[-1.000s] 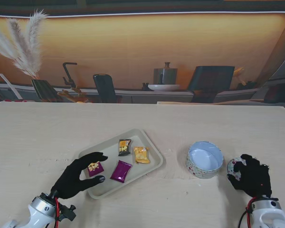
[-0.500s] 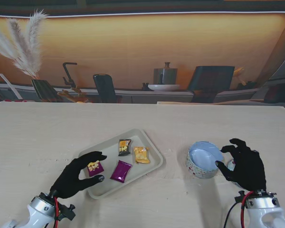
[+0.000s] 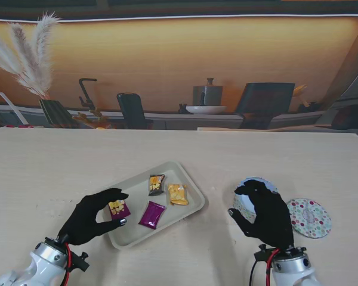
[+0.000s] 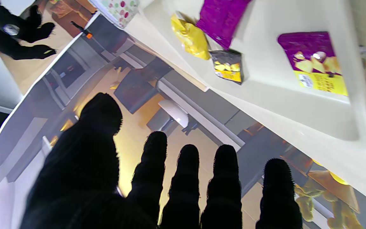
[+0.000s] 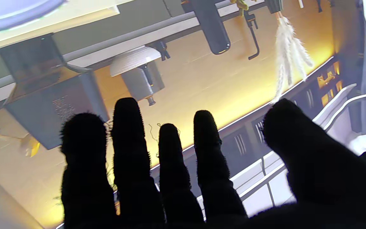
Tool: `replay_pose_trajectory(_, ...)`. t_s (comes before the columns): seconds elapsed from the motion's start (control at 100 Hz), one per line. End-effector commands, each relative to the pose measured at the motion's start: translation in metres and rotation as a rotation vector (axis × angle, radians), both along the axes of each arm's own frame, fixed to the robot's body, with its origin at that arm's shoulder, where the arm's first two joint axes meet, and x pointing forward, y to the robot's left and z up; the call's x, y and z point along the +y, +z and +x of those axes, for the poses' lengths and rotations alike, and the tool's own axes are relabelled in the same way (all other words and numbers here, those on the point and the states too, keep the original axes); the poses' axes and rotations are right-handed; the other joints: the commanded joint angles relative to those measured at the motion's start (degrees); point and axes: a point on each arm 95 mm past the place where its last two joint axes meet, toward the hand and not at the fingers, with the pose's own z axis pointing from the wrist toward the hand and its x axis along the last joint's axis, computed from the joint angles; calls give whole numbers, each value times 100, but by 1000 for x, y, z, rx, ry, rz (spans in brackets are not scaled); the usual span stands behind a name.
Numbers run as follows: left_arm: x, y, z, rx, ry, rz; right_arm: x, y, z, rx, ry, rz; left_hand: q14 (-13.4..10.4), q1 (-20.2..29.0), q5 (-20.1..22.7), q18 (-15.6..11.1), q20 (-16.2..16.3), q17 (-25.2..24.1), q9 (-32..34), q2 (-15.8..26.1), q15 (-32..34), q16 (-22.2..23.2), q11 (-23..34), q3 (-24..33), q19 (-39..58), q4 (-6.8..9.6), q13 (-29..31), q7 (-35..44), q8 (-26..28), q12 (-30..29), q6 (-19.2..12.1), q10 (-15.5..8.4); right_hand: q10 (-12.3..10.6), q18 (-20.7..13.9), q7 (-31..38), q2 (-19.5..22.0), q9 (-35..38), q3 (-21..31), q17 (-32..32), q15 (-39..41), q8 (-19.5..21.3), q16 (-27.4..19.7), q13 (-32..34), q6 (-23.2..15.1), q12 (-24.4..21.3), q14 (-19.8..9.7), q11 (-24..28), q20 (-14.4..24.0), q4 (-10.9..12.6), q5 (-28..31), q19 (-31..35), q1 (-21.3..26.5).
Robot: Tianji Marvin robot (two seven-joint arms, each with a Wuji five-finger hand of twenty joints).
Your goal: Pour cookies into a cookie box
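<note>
On the tabletop [image 3: 59, 161] your cream tray [image 3: 131, 237] lies near the middle of the near edge, carrying four cookie packets; the round cookie box [image 3: 243, 202] stands well to its right, lid [image 3: 309, 217] off beside it. You look to be at the grasping step. Your left hand [image 3: 92, 215] hovers part open by the tray's left end, not gripping it; your right hand [image 3: 265, 217] hovers spread over the box, holding nothing. Next: steady the box, lift and tilt the tray.
</note>
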Motion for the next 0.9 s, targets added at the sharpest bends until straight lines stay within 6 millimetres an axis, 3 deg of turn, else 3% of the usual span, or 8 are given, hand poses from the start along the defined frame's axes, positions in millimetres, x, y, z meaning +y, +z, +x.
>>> replay_pose_trajectory(0.0, 5, 3, 9, 1, 4, 51, 8, 1, 1, 3, 23, 4, -13, 44, -163, -96, 155, 20, 77, 127, 185, 238, 115, -82, 160, -2, 124, -112, -33, 155, 35, -17, 8, 126, -89, 110, 207, -69, 2, 48, -69, 35, 133, 71, 13, 188, -72, 117, 187, 123, 82, -262)
replay_pose_trajectory(0.16, 15, 9, 34, -9, 59, 156, 15, -4, 6, 11, 32, 13, 93, -61, -130, -67, 548, 188, 255, 8, 993, 950, 472, 148, 978, -42, 365, 29, 40, 606, 53, -6, -16, 175, -126, 142, 244, -32, -84, -73, -82, -29, 106, 55, 7, 166, -125, 72, 203, 152, -88, -236)
replay_pose_trajectory(0.5, 33, 15, 87, 125, 182, 339, 18, -9, 10, 34, 39, 31, 9, -193, -601, -179, 782, 32, -217, -100, 1148, 1407, 533, 249, 1360, -126, 21, -65, 51, 993, 55, -108, -23, 266, -145, 160, 314, -29, -257, -208, -83, -89, 50, 36, 16, 174, -146, -9, 210, 225, -325, -220)
replay_pose_trajectory(0.7, 39, 7, 107, 226, 217, 453, 18, -8, 7, 26, 37, 30, 24, -352, -732, -182, 991, 55, -284, -20, 1306, 1825, 584, 9, 1542, -154, -15, 122, 299, 1302, 92, -141, -19, 292, -157, 161, 373, -17, -268, -249, -84, -108, 60, 32, 13, 175, -163, -28, 211, 260, -360, -227)
replay_pose_trajectory(0.77, 41, 2, 112, 260, 226, 463, 18, -7, 5, 23, 36, 43, 69, -575, -734, -167, 1078, 43, -257, 90, 1361, 1938, 591, -449, 1641, -232, -18, 223, 451, 1362, 106, -123, -15, 295, -164, 169, 385, -18, -277, -263, -86, -114, 64, 32, 11, 191, -172, -36, 211, 269, -374, -224)
replay_pose_trajectory(0.89, 44, -7, 119, 306, 235, 487, 18, -5, 5, 9, 30, 42, 121, -579, -719, -148, 1158, 139, -147, 119, 1541, 2051, 711, -656, 1813, -220, 110, 376, 631, 1477, 105, -124, -22, 293, -184, 181, 363, -16, -285, -280, -89, -122, 67, 42, 7, 177, -193, -42, 213, 244, -383, -225)
